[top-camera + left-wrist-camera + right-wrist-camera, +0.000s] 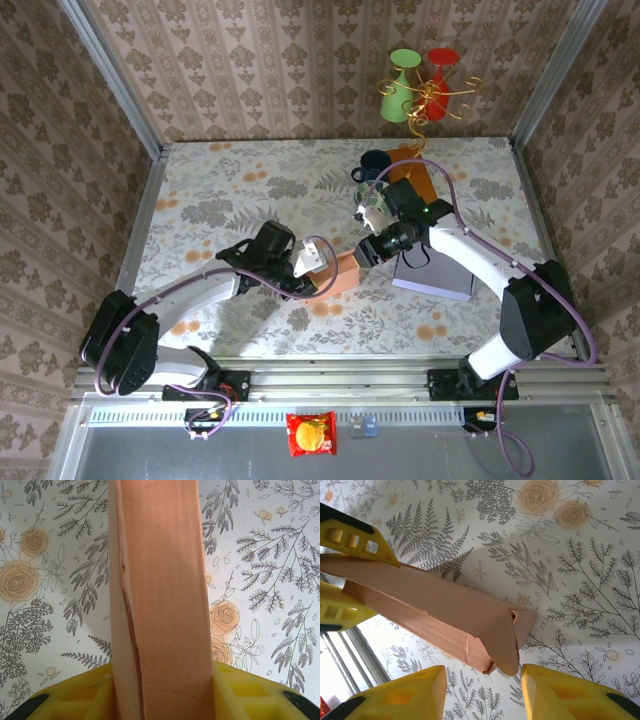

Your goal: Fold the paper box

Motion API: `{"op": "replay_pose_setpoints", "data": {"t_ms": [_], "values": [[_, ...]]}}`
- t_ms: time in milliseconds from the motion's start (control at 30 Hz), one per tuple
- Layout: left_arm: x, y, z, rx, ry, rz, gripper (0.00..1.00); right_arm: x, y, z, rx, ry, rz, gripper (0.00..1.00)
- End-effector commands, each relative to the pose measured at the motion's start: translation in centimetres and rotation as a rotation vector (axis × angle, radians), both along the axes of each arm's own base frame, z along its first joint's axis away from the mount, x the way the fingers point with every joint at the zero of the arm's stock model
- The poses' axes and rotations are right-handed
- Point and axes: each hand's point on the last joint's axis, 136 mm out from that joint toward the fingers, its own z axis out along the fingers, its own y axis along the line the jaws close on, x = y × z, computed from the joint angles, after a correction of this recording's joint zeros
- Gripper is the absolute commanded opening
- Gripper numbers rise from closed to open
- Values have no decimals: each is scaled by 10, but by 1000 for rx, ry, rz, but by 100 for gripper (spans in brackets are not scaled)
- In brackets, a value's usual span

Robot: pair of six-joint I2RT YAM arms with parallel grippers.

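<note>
**A:** Well, how far along does the fold look?

**B:** Partway, I'd judge. The paper box (pixel 338 274) sits near the middle of the floral table (pixel 220 190), between the two arms. Going by the shadow under it, it seems lifted off the surface. It reads as a long, open-topped box with raised sides. The long creases are in, and the end nearest the right arm has a flap folded over with a small gap at its corner.

**A:** So what's left?

**B:** Probably closing the ends. How the other end stands, I can't tell.

**A:** And the grippers?

**B:** The left gripper (pixel 160 702) pinches the box across its narrow width, a yellow pad on either side. The right gripper (pixel 482 692) is partly open, with the box's folded tip just ahead of the gap. I can't tell whether the tip touches either finger.

**A:** What does each camera add?

**B:** The overhead view gives the layout: both arms meeting mid-table, a lilac package (pixel 435 280) under the right arm and a dark cup (pixel 375 165) beyond. It's too coarse for paper detail. The left wrist view supplies a seam line running down the box's face. The right wrist view supplies the end flap, plus the left gripper's clamp seen from outside.
</note>
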Motion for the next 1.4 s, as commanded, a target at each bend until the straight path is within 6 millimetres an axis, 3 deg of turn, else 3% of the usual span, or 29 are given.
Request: {"op": "replay_pose_setpoints", "data": {"t_ms": [0,367,1200,1367], "values": [[-5,1,3,1,23,-21,39,7,4,10,-2,-45,18,42],[-4,0,4,-2,19,-22,39,6,6,12,-10,-56,26,27],[-3,-5,5,-5,16,-27,38,14,4,3,-106,-82,6,23],[-3,-6,6,-7,15,-29,38,15,5,1,-127,-86,-1,18]]}}
